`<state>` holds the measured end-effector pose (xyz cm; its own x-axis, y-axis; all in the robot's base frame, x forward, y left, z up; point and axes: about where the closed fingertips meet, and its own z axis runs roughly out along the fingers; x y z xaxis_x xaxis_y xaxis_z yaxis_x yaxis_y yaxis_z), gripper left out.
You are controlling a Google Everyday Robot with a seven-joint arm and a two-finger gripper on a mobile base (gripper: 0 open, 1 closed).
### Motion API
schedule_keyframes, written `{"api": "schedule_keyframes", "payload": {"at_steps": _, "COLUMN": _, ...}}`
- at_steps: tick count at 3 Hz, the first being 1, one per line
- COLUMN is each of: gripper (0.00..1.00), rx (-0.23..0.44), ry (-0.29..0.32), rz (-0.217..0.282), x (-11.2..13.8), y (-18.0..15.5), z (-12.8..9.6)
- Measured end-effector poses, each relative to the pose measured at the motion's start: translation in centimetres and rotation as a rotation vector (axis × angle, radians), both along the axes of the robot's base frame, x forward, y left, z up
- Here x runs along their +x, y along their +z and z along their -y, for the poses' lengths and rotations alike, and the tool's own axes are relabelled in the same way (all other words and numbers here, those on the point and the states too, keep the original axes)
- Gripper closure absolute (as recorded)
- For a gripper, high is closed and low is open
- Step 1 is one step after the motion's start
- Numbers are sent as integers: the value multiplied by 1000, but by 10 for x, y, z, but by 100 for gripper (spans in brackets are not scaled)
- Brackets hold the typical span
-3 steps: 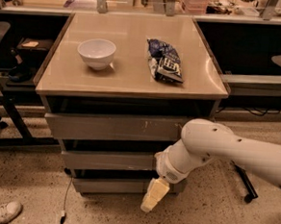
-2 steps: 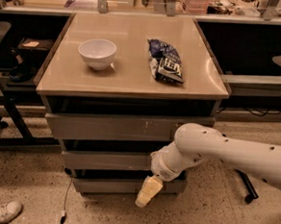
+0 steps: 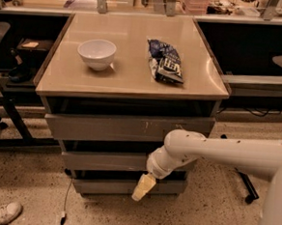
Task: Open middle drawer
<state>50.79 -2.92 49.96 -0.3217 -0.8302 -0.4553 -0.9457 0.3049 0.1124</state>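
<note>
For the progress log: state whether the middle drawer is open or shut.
Shut, it seems: the middle drawer shows only its flat front, no inside. The claw hangs lower, before the bottom front.

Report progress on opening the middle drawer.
Done: the arm is at the cabinet front. In hand: the gripper hangs just below the middle drawer, toward its right end. Left: catch the front and pull; the drawer looks shut.
</note>
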Motion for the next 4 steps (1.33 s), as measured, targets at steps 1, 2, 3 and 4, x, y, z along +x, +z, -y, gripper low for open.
{"api": "schedule_keyframes", "payload": {"at_steps": 1, "gripper": 0, "rx": -20, "ry": -20, "rz": 5, "x": 17, "y": -22, "z": 6}}
{"api": "schedule_keyframes", "payload": {"at_steps": 2, "gripper": 0, "rx": -44, "ry": -32, "rz": 14, "x": 32, "y": -37, "z": 16}}
{"api": "schedule_keyframes", "payload": {"at_steps": 3, "gripper": 0, "rx": -68, "ry": -45, "rz": 30, "x": 43, "y": -44, "z": 27}}
{"api": "schedule_keyframes", "payload": {"at_steps": 4, "gripper": 0, "rx": -87, "ry": -51, "rz": 45, "x": 50, "y": -45, "z": 36}}
